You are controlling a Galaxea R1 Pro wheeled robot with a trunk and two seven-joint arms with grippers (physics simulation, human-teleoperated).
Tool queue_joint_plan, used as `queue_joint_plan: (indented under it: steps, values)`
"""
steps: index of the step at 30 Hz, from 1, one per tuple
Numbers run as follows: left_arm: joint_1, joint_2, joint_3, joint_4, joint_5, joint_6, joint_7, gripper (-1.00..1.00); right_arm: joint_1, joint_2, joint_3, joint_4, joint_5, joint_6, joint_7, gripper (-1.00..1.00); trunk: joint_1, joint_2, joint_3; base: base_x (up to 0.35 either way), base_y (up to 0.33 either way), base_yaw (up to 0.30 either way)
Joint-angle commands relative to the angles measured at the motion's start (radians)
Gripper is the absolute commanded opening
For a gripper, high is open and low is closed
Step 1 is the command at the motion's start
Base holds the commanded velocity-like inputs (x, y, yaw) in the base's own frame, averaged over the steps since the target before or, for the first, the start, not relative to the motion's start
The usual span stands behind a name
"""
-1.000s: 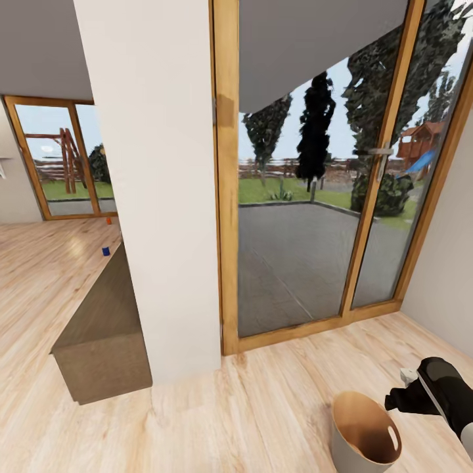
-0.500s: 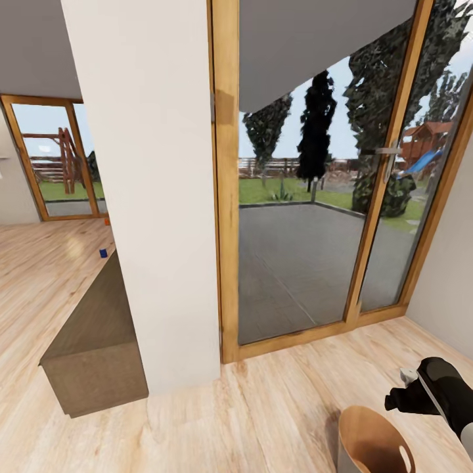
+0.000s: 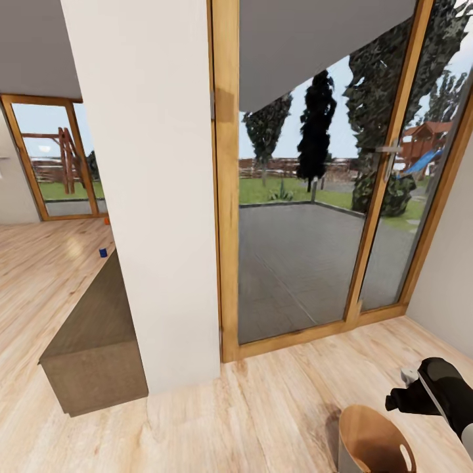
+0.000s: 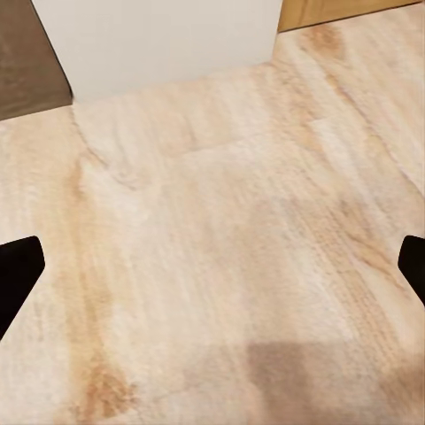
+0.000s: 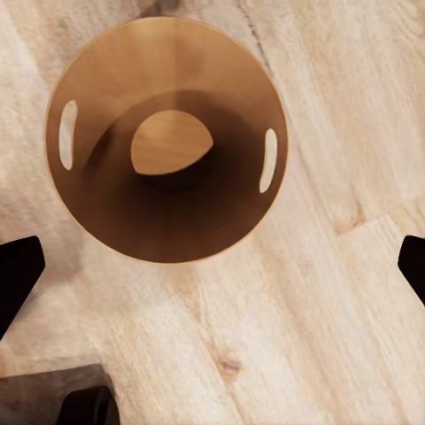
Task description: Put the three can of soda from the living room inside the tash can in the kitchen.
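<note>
Trash can (image 3: 368, 440) is seen at near right on the wood floor (image 3: 276, 407), its brown inside bare of cans from above (image 5: 164, 142). Blue soda can (image 3: 103, 252) and an orange one (image 3: 107, 221) are seen far left on the floor beyond the low cabinet (image 3: 98, 335); the third is not made out. Right pincer (image 5: 212, 266) is spread, nothing held; left pincer (image 4: 212, 266) likewise, over bare floor. Risk judged: the white pillar (image 3: 151, 197) and cabinet corner stand between robot and cans, so a tight turn left may clip them. The bin, close beside the right arm (image 3: 440, 394), may be knocked. Glass door (image 3: 309, 197) lies straight ahead.
</note>
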Motion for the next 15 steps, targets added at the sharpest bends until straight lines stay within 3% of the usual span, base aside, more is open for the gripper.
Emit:
queue_joint_plan:
  steps: [1,15]
  values:
    - [0.000,0.000,0.000,0.000,0.000,0.000,0.000,1.00,0.000,0.000,0.000,0.000,0.000,0.000,0.000,1.00,0.004,-0.007,-0.003,0.000,0.000,0.000]
    - [0.000,-0.001,0.000,0.001,-0.004,0.001,0.000,1.00,0.000,-0.005,-0.003,0.011,0.000,-0.001,0.000,1.00,0.058,-0.105,-0.047,0.000,0.000,0.000]
